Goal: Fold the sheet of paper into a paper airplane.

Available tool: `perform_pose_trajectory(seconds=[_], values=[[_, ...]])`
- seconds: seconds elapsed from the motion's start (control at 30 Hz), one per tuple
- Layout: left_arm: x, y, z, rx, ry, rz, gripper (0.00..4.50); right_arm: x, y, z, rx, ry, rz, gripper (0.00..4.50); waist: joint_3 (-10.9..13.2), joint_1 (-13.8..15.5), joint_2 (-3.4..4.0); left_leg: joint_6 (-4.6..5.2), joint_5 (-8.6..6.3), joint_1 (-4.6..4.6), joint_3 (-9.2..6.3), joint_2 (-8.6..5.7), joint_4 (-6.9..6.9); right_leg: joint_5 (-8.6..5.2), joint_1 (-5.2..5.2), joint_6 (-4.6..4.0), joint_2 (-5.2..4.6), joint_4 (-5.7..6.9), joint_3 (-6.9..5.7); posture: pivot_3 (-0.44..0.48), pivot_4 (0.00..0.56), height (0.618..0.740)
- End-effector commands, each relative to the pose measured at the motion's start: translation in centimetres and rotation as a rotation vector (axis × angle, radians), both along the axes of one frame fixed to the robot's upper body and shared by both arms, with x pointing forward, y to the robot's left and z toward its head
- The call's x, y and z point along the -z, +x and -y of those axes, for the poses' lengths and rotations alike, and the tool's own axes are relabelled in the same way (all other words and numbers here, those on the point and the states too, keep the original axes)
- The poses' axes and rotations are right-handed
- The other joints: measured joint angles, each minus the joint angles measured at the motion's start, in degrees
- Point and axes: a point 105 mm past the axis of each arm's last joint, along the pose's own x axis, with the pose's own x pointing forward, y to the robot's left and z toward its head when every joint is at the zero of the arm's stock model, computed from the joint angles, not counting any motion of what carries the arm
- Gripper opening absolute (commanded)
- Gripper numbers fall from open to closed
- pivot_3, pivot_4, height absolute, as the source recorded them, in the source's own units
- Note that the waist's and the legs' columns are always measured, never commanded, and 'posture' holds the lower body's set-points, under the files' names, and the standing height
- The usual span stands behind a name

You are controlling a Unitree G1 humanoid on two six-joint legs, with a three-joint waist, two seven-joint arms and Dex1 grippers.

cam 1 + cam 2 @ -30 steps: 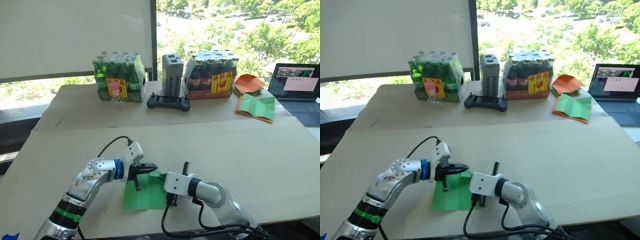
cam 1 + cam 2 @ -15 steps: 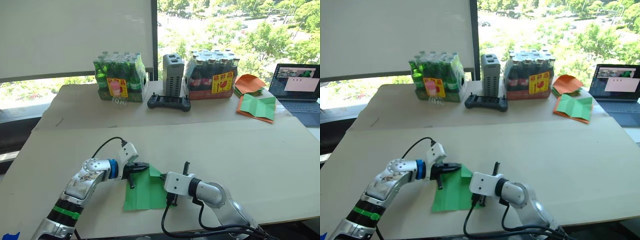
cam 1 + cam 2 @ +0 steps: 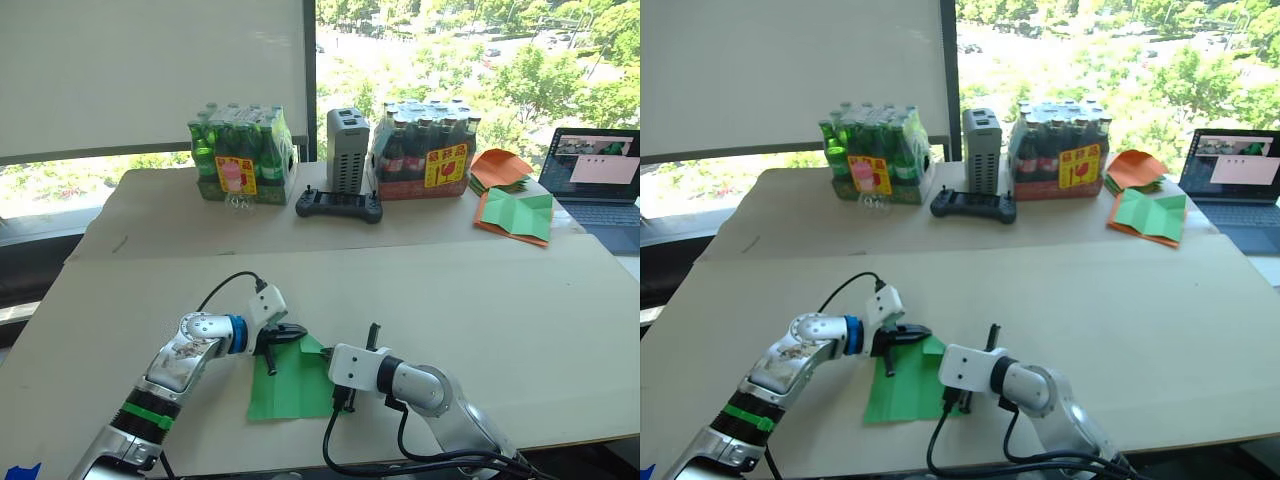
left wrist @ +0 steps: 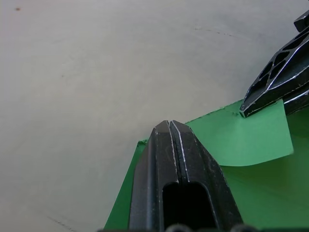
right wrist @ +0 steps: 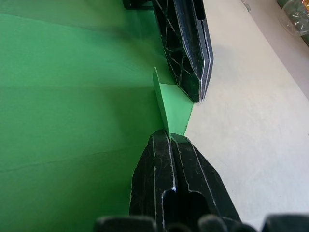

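Observation:
The sheet of paper (image 3: 288, 388) lies flat near the table's front edge, bright green with faint crease lines. Its far right corner is turned over into a small flap (image 5: 175, 110). My right gripper (image 5: 169, 137) is shut, and the flap's point runs in between its fingertips; it also shows at the flap's corner (image 4: 243, 113). My left gripper (image 3: 297, 331) is shut with nothing between its fingers. Its tip (image 4: 169, 124) sits at the sheet's far edge just left of the flap, close to the right gripper's tip.
At the table's back stand a pack of green bottles (image 3: 240, 153), a grey box (image 3: 346, 148), a black controller (image 3: 338, 205) and a pack of dark bottles (image 3: 422, 148). Orange papers (image 3: 497, 166) and a green sheet edged with orange (image 3: 513, 214) lie back right, beside a laptop (image 3: 598, 180).
My left gripper drew back to the left along the sheet's far edge, then came back toward the flap. The right gripper and the flap have stayed put.

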Motion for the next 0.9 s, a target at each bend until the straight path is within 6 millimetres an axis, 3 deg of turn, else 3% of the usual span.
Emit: perform_pose_trajectory(seconds=[0.03, 0.13, 0.33, 0.5, 0.6, 0.8, 0.9], values=[[0.9, 0.0, 0.1, 0.005, 0.031, -0.016, 0.0, 0.9, -0.1, 0.4, 0.012, -0.035, -0.026, 0.04, 0.0, 0.0, 0.0, 0.0, 0.0, 0.01, 0.0, 0.0, 0.0, 0.0, 0.01, 0.0, 0.0, 0.0, 0.0, 0.0, 0.15, 0.728], [1.7, -0.4, 0.0, 0.025, 0.068, -0.032, 0.0, 0.7, -0.1, 0.4, 0.013, -0.033, -0.023, 0.04, 0.0, 0.0, 0.0, 0.0, 0.0, 0.03, 0.0, 0.0, 0.0, 0.0, 0.03, 0.0, 0.0, 0.0, 0.0, 0.0, 0.15, 0.728], [2.3, -0.8, -0.5, 0.025, 0.092, -0.037, 0.0, -1.0, 0.0, 0.3, 0.03, 0.07, -0.072, 1.9, 0.0, 0.0, -0.01, 0.0, -0.01, 0.08, 0.0, 0.01, -0.02, 0.0, 0.07, 0.0, 0.0, 0.0, 0.0, 0.0, 0.15, 0.728], [2.3, -0.9, -0.5, 0.023, 0.093, -0.037, 0.0, -4.6, -0.7, -0.7, -0.024, 0.282, -0.207, 1.9, 0.0, -0.1, 0.0, 0.01, -0.01, 0.07, 0.0, 0.02, -0.06, 0.0, 0.05, 0.0, 0.0, -0.03, 0.01, 0.0, 0.15, 0.728], [2.3, -0.9, -0.5, 0.023, 0.097, -0.033, 0.0, -5.7, -0.5, -1.1, -0.03, 0.356, -0.26, 1.9, 0.0, -0.1, 0.0, 0.01, -0.01, 0.08, 0.0, 0.03, -0.07, 0.0, 0.05, 0.0, 0.0, -0.03, 0.01, 0.0, 0.15, 0.728], [2.1, -0.9, -0.4, 0.022, 0.091, -0.03, 0.0, -4.1, 1.5, -1.2, 0.069, 0.324, -0.318, 0.04, 0.0, -0.1, 0.0, 0.02, -0.02, 0.08, 0.0, 0.02, -0.1, 0.0, 0.04, 0.0, -0.01, -0.02, -0.01, 0.0, 0.15, 0.728], [2.1, -0.9, -0.4, 0.019, 0.09, -0.029, 0.0, -3.4, 2.1, -1.7, 0.081, 0.295, -0.32, 0.04, 0.0, -0.2, 0.0, 0.02, -0.02, 0.08, 0.0, 0.01, -0.1, 0.0, 0.02, 0.0, -0.03, -0.01, -0.01, 0.0, 0.15, 0.728]])
